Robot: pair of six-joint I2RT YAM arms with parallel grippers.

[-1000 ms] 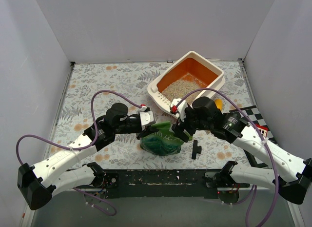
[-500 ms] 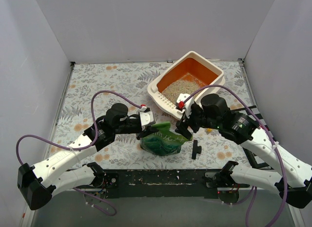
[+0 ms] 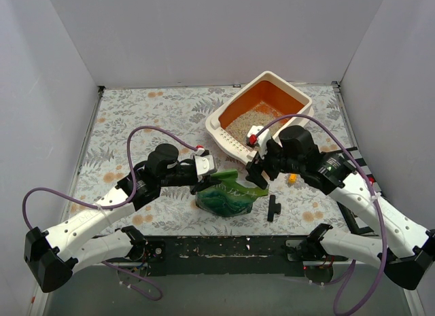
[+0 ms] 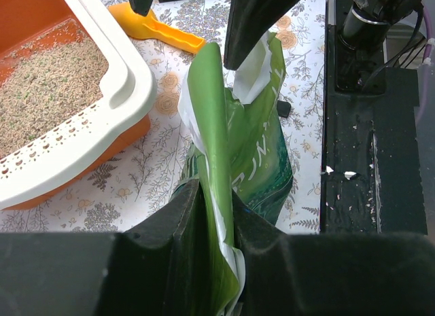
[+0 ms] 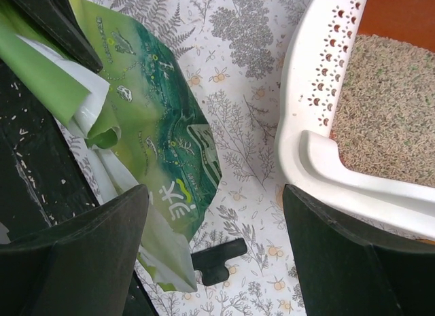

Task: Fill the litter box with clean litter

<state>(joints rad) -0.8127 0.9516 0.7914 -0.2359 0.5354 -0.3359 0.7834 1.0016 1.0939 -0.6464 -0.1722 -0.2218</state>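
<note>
The litter box point(image 3: 228, 143) sits at about 1 o'clock on the worktop point(image 3: 136, 119), turned at an angle with its slotted edge facing the arms. A shallow bed of clean litter point(image 3: 245, 122) covers only part of the orange floor. The rest of the supply is presumably in the green bag point(image 3: 228, 197), which slumps at 6 o'clock near the arm bases.

The left end effector point(image 4: 216, 194) is pinched narrow on the bag's upper edge and holds it up. The right end effector point(image 5: 214, 200) stands wide and holds nothing, hovering between bag and box. Whether one of its fingers touches the torn top flap cannot be told.

The bag looks like thin glossy film: soft, crinkly and probably slippery. The loose granules inside would shift and drag the weight low. A second hold low on the body or at a bottom corner seems the sound place, so the mouth can be tipped over the rim. The litter would run freely and scatter easily. The box appears stiff and light, so it might slide if nudged.

An orange scoop point(image 4: 153, 27) lies at the box's 4 o'clock, and a small black piece point(image 3: 273, 207) lies at the bag's 3 o'clock.

The worktop wears a fern-and-flower printed cover. Plain white walls point(image 3: 204, 37) close in three sides. A black strip point(image 4: 370, 153) along the near edge carries stray granules.
</note>
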